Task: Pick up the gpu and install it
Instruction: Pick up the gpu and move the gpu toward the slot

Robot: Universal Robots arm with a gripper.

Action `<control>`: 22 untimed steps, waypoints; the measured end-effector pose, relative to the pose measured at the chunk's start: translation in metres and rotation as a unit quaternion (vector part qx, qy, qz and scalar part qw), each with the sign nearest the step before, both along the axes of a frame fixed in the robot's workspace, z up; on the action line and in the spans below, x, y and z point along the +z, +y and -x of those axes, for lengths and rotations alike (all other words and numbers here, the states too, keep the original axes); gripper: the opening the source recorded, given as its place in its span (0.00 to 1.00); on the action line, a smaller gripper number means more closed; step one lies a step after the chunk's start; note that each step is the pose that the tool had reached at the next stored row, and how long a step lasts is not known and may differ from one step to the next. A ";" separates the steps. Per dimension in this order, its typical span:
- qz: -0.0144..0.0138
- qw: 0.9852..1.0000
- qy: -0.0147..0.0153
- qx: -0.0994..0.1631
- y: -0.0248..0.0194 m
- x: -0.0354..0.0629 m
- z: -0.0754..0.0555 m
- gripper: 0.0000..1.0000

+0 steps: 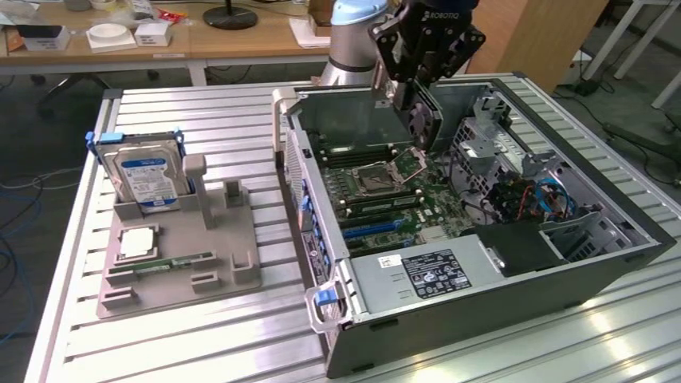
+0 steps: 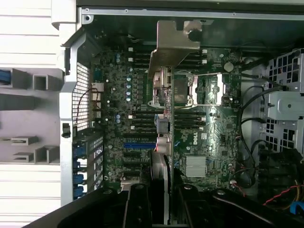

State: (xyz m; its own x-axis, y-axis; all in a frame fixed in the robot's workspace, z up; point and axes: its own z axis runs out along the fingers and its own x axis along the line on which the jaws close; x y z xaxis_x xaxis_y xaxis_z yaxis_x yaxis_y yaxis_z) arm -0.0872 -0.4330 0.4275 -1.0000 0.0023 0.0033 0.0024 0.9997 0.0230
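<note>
- Exterior view: the gripper [image 1: 417,89] hangs over the open computer case [image 1: 596,263], its jaws partly closed and clamped on the top edge of the gpu [image 1: 423,124].
- In the wrist view the two black fingers [image 2: 137,206] press the card from either side. The gpu [image 2: 161,123] is seen edge-on, running away from the gripper [image 2: 164,206].
- The card hangs upright above the motherboard [image 1: 426,199], over the far side of the CPU socket [image 1: 396,166], and is not seated in any slot.
- Room is tight on the exterior view's right, where the metal drive cage [image 1: 484,136] stands just beside the card. The case's far wall is near behind it.
- Below, the wrist view shows rows of black slots and one blue slot [image 2: 140,146] lying open on the board.
- The gpu is thin, dark and flat, with a silvery bent bracket [image 2: 173,40] at its far end.
</note>
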 end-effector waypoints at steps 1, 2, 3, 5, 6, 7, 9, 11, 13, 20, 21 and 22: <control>0.000 1.000 0.000 0.000 0.0000 0.0000 0.000 0.27; 0.000 1.000 0.000 0.000 0.0001 0.0000 0.000 0.27; 0.000 1.000 0.000 0.000 0.0001 0.0000 -0.001 0.27; 0.000 1.000 0.000 0.000 0.0001 -0.0002 -0.005 0.27; 0.000 1.000 0.000 0.000 0.0001 -0.0003 -0.008 0.27; 0.000 1.000 0.000 0.000 0.0001 -0.0005 -0.011 0.27; 0.000 1.000 0.000 0.000 0.0001 -0.0012 -0.018 0.27; 0.000 1.000 0.000 0.000 0.0001 -0.0016 -0.026 0.27; 0.000 1.000 0.000 0.000 0.0001 -0.0023 -0.032 0.27; 0.000 1.000 0.000 0.000 0.0002 -0.0034 -0.056 0.27; 0.000 1.000 0.001 0.000 0.0002 -0.0036 -0.059 0.27; 0.000 1.000 0.000 0.000 0.0002 -0.0037 -0.059 0.27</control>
State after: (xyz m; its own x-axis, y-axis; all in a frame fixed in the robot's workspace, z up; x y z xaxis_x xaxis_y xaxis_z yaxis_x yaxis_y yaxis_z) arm -0.0281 -0.4328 0.4239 -1.0000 0.0022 0.0042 0.0023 0.9997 0.0230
